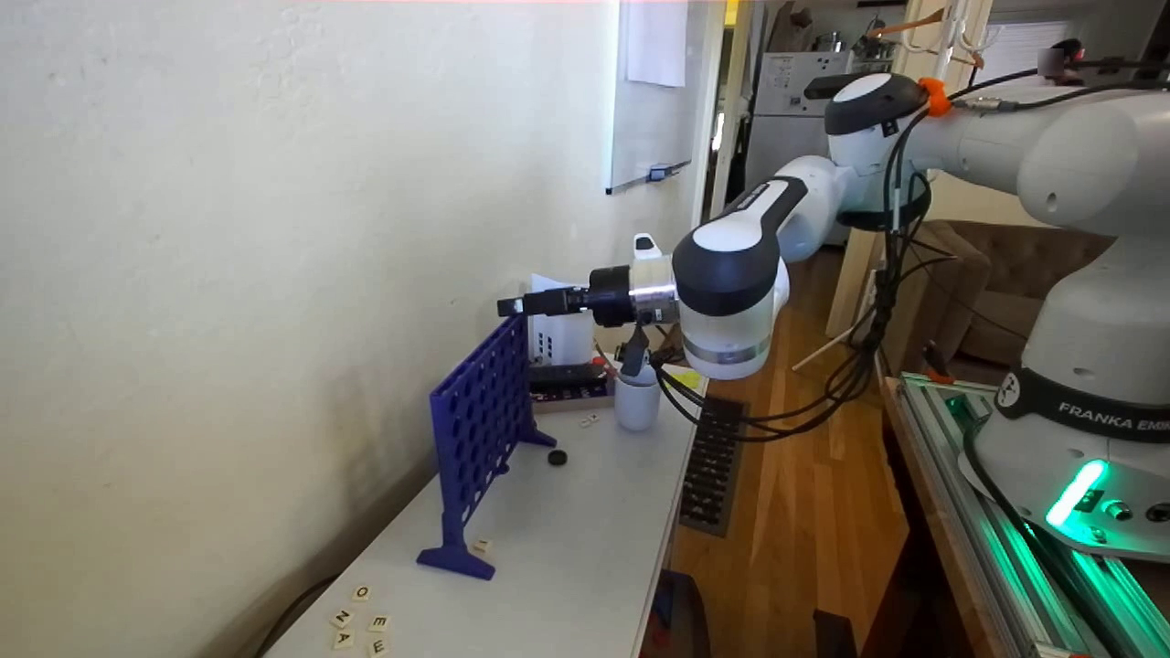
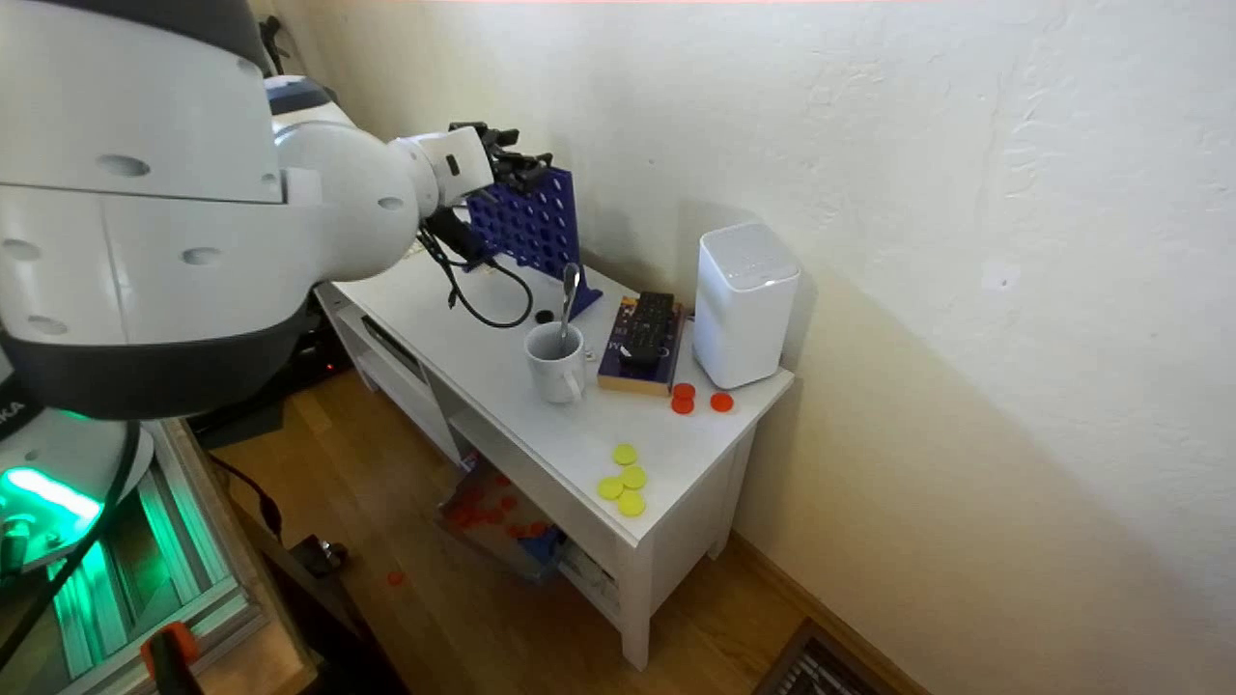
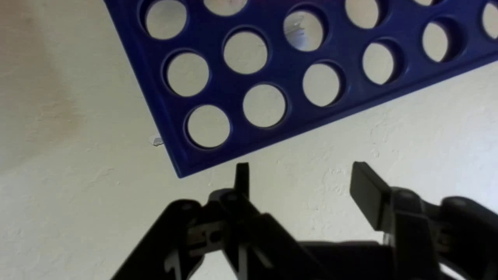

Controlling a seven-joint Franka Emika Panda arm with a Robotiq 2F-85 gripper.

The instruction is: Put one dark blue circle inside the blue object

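End effector (image 3: 298, 181): released | blue grid panel (image 3: 284, 68): just below | dark disc (image 1: 558, 458): well below, on table (image 1: 585, 539)

A disc (image 1: 558, 458) lies on the table (image 1: 585, 530) just beside the grid panel (image 1: 483, 413), a spoon (image 2: 570, 290) stands in the mug (image 2: 552, 369), and a remote (image 2: 648, 330) lies on the book (image 2: 632, 383).

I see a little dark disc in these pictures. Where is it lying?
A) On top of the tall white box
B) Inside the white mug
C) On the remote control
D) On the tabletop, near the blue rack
D, because in both exterior views the dark disc lies on the white tabletop near the blue rack.
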